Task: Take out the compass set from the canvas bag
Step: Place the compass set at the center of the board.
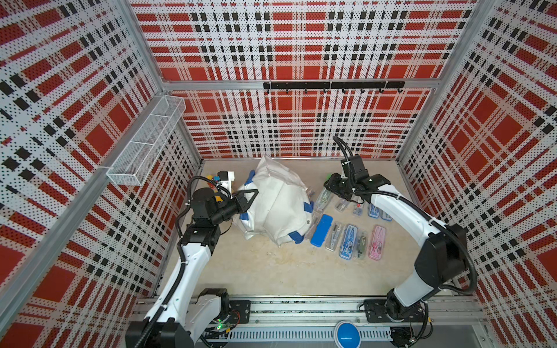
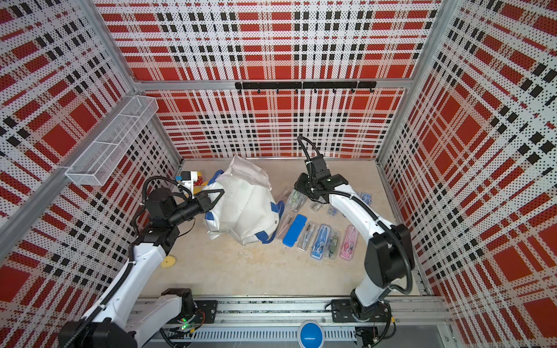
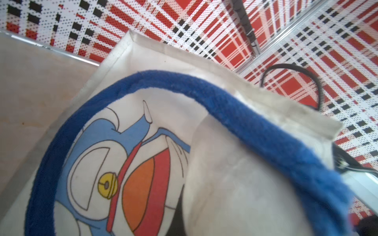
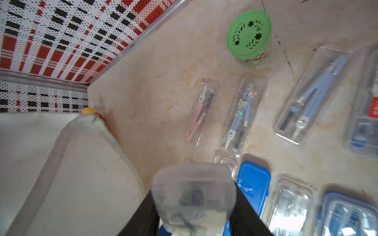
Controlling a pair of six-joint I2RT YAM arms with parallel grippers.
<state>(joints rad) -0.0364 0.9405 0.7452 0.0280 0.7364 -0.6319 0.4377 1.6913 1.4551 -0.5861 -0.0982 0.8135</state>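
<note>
The bag (image 1: 277, 208) sits slumped in the middle of the surface (image 1: 271, 271). The right hand (image 1: 331, 188) is clamped on a clear compass set (image 4: 194, 196), just right of the bag and already out of it. Many other sets (image 1: 348, 238) lie in rows at the middle right. The left hand (image 1: 254, 192) is pressed together at the bag's left side, by the blue strap (image 3: 245, 114). I cannot tell if it pinches cloth. I think putting this set down is next.
</note>
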